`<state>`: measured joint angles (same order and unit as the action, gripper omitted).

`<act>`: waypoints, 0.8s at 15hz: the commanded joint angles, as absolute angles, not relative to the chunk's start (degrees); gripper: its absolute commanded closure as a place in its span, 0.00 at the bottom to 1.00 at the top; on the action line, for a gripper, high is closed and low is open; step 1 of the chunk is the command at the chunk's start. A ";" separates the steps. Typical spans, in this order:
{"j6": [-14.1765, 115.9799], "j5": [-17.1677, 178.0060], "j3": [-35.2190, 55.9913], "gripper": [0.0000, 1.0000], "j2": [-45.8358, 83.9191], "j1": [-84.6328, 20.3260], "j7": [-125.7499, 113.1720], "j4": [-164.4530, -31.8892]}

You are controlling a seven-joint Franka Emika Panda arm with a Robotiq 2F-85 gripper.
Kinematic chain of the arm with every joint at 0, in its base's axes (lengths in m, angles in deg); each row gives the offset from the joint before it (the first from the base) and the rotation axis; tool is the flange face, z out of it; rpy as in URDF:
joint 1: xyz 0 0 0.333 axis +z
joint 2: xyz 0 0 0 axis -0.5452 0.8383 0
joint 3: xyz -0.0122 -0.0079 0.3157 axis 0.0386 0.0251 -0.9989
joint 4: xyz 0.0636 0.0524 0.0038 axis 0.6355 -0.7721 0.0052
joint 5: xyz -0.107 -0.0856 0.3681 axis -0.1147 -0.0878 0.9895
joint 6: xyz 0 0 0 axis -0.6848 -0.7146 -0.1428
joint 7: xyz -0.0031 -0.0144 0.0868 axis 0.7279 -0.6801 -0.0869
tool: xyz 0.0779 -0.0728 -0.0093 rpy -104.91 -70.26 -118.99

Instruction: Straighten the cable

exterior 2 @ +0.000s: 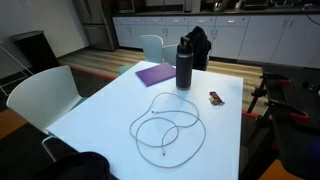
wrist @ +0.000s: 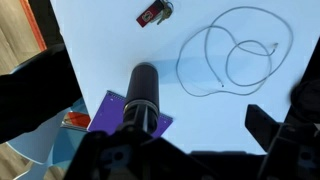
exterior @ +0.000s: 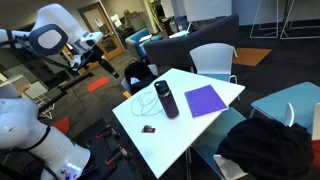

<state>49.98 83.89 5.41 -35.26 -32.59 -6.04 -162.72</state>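
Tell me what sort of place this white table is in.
Probably an office break area: kitchenette cabinets behind the white table, a white chair beside it, a dark sofa nearby.

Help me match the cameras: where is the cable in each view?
Exterior view: the cable lies looped on the table, just left of the bottle.
Exterior view: the cable loops mid-table, nearer the camera than the bottle.
Wrist view: the cable is at top right, the bottle near centre.
Shared landmark: the bottle.

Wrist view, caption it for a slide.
Looped cable on a white table near a dark bottle, purple folder and small red object.
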 commanded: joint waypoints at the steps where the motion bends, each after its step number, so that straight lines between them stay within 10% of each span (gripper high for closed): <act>1: 49.77 84.10 5.18 0.00 -35.29 -32.83 -6.23 -162.60; 12: 51.89 84.71 4.70 0.00 -32.29 -32.47 -5.31 -162.25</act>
